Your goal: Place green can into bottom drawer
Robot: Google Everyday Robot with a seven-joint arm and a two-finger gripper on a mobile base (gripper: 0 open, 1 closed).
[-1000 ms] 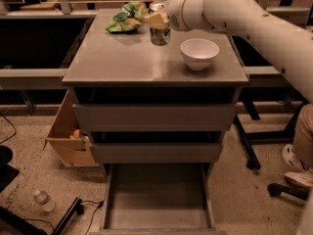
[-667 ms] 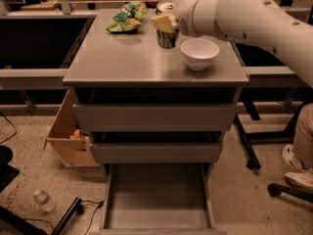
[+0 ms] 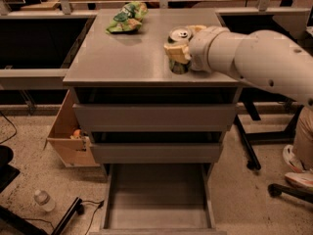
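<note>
Carried nearer the front edge of the cabinet top (image 3: 122, 58), the green can (image 3: 179, 35) sits clamped inside the claw (image 3: 177, 53).

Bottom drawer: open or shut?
Open. The bottom drawer is pulled out, its floor showing below the two shut upper drawers. The gripper grips the green can over the cabinet top.

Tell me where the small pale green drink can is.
In the camera view, the green drink can is clamped in the gripper at the right front of the grey cabinet top, right of the green snack bag, above the open bottom drawer.
</note>
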